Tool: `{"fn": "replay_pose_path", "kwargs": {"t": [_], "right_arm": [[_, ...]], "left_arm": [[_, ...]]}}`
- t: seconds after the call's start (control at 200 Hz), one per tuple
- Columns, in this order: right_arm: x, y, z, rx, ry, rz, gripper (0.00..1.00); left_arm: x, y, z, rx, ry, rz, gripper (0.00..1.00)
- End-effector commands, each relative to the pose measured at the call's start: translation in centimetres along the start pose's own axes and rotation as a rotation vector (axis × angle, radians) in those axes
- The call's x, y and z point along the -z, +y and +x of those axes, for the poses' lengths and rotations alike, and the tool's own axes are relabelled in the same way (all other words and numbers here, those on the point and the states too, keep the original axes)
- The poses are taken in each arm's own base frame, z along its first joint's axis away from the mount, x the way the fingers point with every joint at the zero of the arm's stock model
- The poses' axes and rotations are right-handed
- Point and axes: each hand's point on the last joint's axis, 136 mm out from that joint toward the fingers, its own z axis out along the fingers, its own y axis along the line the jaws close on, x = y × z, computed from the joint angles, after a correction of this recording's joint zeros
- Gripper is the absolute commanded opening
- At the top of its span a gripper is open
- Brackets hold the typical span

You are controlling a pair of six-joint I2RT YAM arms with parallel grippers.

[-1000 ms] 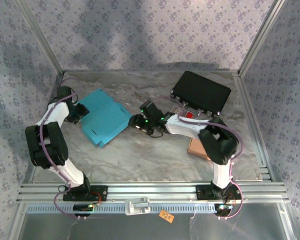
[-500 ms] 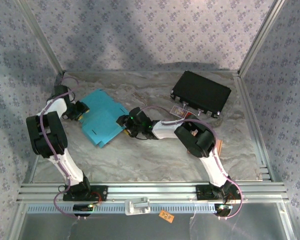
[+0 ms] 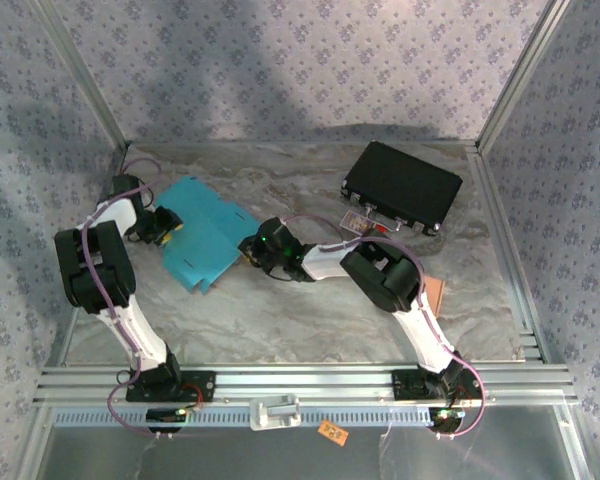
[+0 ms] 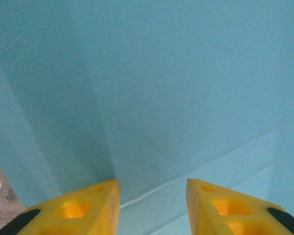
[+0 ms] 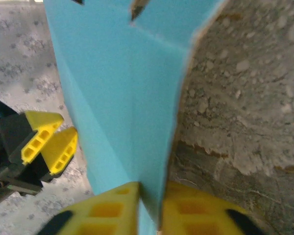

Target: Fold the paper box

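The right tool [image 3: 252, 248] is closing on the right edge of a flat teal paper box [image 3: 205, 235]. In the right wrist view its two yellow fingers [image 5: 112, 205] are still slightly apart, with the thin teal sheet [image 5: 122, 98] between them and rising away from the camera.

The left tool [image 3: 170, 228] sits at the opposite, left edge of the same box. In the left wrist view its two yellow fingers [image 4: 88, 205] stand apart with a gap between them, and the teal surface [image 4: 161, 88] lies just ahead, marked by fold lines. Whether these fingers touch the paper cannot be told. The left tool also shows in the right wrist view [image 5: 49, 142], beyond the far side of the sheet.

The box lies unfolded on the left half of a grey marbled tabletop [image 3: 280, 310], between the two tools.

Other things sit on the right side. One black case [image 3: 402, 186] lies in the far right corner, well apart from the box. One small label [image 3: 358, 222] with a red patch lies just in front of it. One brown card [image 3: 433, 293] lies near the right arm, partly hidden by it. The right arm reaches across the middle of the tabletop to the box. One orange tag [image 3: 332, 432] lies on the metal frame at the near edge.

In all: two arms, two tools, one paper box, one case, one label, one card, one tag.
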Motion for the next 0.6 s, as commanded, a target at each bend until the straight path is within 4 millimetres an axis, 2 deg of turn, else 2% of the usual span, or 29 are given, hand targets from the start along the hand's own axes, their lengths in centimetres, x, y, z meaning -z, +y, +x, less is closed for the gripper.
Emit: {"fn": "replay_pose_path", "kwargs": {"t": [0.0,0.095,0.155,0.31,0.455,0.52,0.595], "right_arm": [[1.7,3.0,-1.0,0.024,-0.047,-0.047,0.02],[3.5,5.5,-2.0,0.054,-0.067,-0.066,0.00],[4.7,7.4,-2.7,0.073,-0.073,-0.088,0.00],[8.9,12.2,-4.6,0.086,-0.089,-0.138,0.00],[13.8,16.4,-7.1,0.071,-0.137,-0.165,0.00],[16.1,18.1,-8.2,0.071,-0.159,-0.175,0.00],[18.6,19.8,-9.5,0.061,-0.183,-0.183,0.00]], "left_arm": [[1.9,-2.3,0.6,-0.055,-0.023,0.050,0.40],[4.7,-4.7,-0.1,-0.097,-0.117,0.075,0.42],[7.2,-6.8,-0.4,-0.141,-0.211,0.101,0.43],[14.9,-14.0,0.1,-0.317,-0.473,0.214,0.46],[21.2,-19.9,4.2,-0.545,-0.622,0.321,0.48],[23.6,-21.6,6.9,-0.653,-0.659,0.358,0.49],[25.9,-22.4,9.9,-0.763,-0.693,0.391,0.49]]}}
